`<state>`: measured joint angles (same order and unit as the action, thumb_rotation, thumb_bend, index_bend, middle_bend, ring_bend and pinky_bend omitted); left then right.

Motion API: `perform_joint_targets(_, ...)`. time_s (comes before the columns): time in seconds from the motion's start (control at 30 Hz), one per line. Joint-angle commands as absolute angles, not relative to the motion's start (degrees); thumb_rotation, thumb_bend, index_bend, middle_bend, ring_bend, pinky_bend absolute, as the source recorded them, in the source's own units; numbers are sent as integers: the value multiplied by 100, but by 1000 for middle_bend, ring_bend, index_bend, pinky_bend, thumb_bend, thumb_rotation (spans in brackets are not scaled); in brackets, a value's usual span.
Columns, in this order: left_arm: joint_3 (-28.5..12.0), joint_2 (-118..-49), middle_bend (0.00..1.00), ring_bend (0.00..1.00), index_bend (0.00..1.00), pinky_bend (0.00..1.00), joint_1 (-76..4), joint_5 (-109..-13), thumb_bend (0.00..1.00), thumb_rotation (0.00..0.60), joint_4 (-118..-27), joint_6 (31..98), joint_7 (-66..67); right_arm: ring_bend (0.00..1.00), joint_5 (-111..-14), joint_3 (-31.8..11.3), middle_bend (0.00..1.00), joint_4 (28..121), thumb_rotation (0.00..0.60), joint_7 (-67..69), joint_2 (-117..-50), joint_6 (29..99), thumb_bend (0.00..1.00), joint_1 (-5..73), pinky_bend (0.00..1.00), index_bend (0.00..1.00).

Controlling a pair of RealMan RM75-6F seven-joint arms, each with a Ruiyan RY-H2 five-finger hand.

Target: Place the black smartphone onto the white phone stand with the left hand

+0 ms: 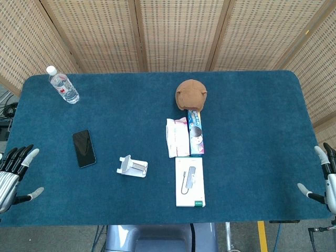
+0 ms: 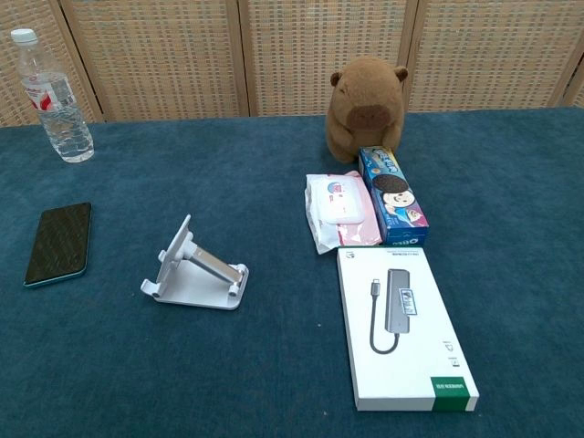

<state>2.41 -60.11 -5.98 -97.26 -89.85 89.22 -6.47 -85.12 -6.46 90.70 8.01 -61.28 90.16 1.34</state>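
Currently we see the black smartphone [image 1: 84,148] lying flat and face up on the blue table [image 1: 252,131], toward the left side. It is not on the white phone stand [image 1: 132,166], which sits empty just to its right and a little nearer the front edge, apart from the phone. In the chest view the stand's back plate tilts up and away from its base.

Our left hand [image 1: 14,173] hovers at the table's left front edge, fingers spread, holding nothing, well apart from the phone. Our right hand [image 1: 323,178] shows only partly at the far right edge, fingers apart, nothing in them.

We note a water bottle [image 1: 62,85] at the back left corner. Near centre sits a brown plush animal [image 1: 191,94]; in front of it a blue snack box [image 1: 196,133] lies beside a pink tissue pack [image 1: 176,136], and nearer us a white adapter box [image 1: 189,181].
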Motion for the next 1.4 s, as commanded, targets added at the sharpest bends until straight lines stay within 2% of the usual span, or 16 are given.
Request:
perform_joint_targets(0.03,239,-6013,0,0,0,0,-598,-9733,0,600,-8983,8929,-649,0,-8509,-648,0,9070,600,798,-6129,9019,104,133,0,55)
perform_joint_targets(0.4,177,-6068,0,0,0,0,-557,-9721,0,600,-8963,9059,-525,0,-8547,-685,0,9017,600,714,-6191,9140,104,118,0,55)
perform_joint_targets(0.7,121,-6122,0,0,0,0,-730,-9574,0,600,-8877,8707,-553,0,-8530,-698,0,8974,600,638,-6245,9147,104,122,0,55)
perform_joint_targets(0.87,4,-6489,0,0,0,0,-1209,-9896,0,600,-8172,8403,-903,0,-8497,-711,0,8962,600,612,-6256,9106,103,140,0,55)
perform_joint_targets(1.03,24,-7301,0,0,0,0,-1967,-10532,0,600,-6566,8103,-1659,0,-8391,-752,0,8982,600,556,-6267,9030,104,169,0,55)
perform_joint_targets(1.4,173,-8878,0,0,0,0,-2439,-10481,0,600,-3901,7700,-2535,0,-8109,-871,0,8919,600,733,-6231,8824,105,228,0,55)
